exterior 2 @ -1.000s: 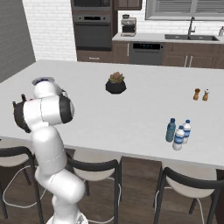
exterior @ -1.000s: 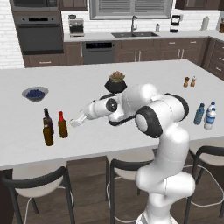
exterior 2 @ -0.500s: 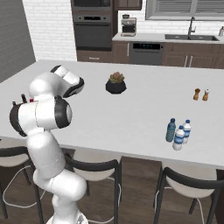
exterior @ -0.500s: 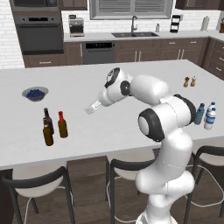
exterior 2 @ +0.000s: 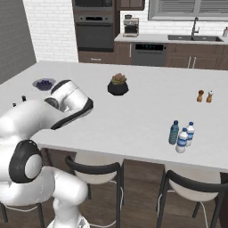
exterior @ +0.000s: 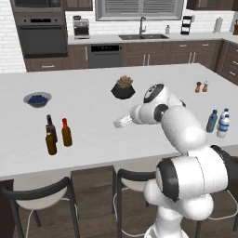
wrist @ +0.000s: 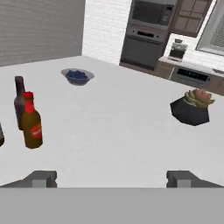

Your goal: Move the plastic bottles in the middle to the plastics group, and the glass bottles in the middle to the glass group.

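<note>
While the arm reaches out over the white island counter [exterior: 93,93], its gripper [wrist: 111,178] hangs above bare countertop with the jaws spread wide and nothing between them; in the hand view the two dark fingertips [wrist: 41,178] stand far apart at the bottom of the picture. In the left base view the gripper [exterior: 122,121] shows as a pale hand end pointing left, well apart from every bottle.

The red-capped amber bottle [exterior: 66,133] stands upright near the counter's left front, just beside the two brown bottles with dark tops [exterior: 50,136] (whether they touch cannot be told). From the hand camera the red-capped bottle [wrist: 31,120] is in front of a darker bottle [wrist: 19,105], both upright.

At the right end of the counter the teal-blue bottle [exterior: 212,121] and two clear blue-capped bottles [exterior: 223,123] stand close together; the right base view shows them as a tight cluster, the teal one [exterior 2: 173,132] left of the clear pair [exterior 2: 185,137].

A dark pot with a plant [exterior: 123,88] sits mid-counter, a bowl of blue berries [exterior: 37,99] lies toward the left, and two small brown shakers [exterior: 201,86] stand at the far right.
</note>
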Controlling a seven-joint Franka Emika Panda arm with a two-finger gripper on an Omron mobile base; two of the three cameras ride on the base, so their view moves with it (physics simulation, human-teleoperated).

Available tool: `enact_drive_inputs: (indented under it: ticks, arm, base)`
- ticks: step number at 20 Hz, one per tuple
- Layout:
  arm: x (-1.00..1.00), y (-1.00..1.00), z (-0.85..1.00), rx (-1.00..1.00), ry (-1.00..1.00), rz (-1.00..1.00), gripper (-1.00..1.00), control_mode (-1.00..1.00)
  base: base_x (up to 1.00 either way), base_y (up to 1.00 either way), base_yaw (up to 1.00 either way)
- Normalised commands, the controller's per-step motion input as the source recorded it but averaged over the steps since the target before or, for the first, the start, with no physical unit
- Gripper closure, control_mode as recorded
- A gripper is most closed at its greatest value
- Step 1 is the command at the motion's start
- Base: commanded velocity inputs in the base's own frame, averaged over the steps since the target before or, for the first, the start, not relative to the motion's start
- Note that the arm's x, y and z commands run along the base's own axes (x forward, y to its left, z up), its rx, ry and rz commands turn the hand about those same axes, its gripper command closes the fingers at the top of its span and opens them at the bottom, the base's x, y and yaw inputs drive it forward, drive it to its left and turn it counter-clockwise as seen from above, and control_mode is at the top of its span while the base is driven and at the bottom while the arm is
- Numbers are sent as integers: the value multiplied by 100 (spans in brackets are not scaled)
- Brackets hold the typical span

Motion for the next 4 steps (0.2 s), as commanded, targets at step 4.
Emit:
enact_drive_inputs:
  ticks: [4]
  arm:
    - [-71, -74, 98, 7, -10, -15, -100, -100]
  base:
    - [0, 0, 0]
